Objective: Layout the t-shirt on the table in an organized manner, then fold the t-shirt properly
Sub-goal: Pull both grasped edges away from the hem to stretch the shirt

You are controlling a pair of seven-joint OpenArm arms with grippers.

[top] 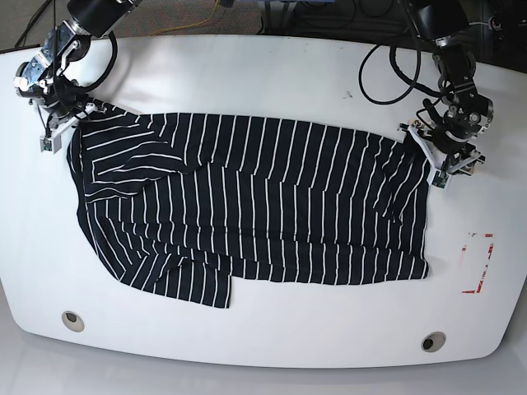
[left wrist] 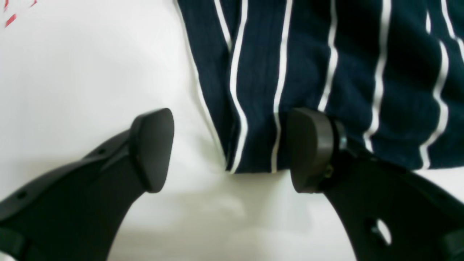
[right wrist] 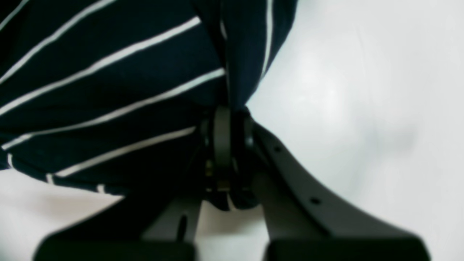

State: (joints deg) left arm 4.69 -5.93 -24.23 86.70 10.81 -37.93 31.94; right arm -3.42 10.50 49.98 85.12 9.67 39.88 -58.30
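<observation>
Looked like the laying-out step, folding not started yet. Black soft-fabric t-shirt with thin white stripes [top: 247, 206] spread across the middle of the big white smooth table [top: 263, 329], mostly flat but rumpled at a sleeve and along the near hem.

Right gripper [right wrist: 229, 145] clenched on a bunched corner of that shirt, at its far corner on the base view's left. Left gripper [left wrist: 228, 150] spread wide, nothing pinched: shirt's corner sat between the pads, one pad [left wrist: 308, 148] over the cloth, the other on bare table beside it.

Probably next: closing on that corner, then pulling both corners apart to flatten things.
</observation>
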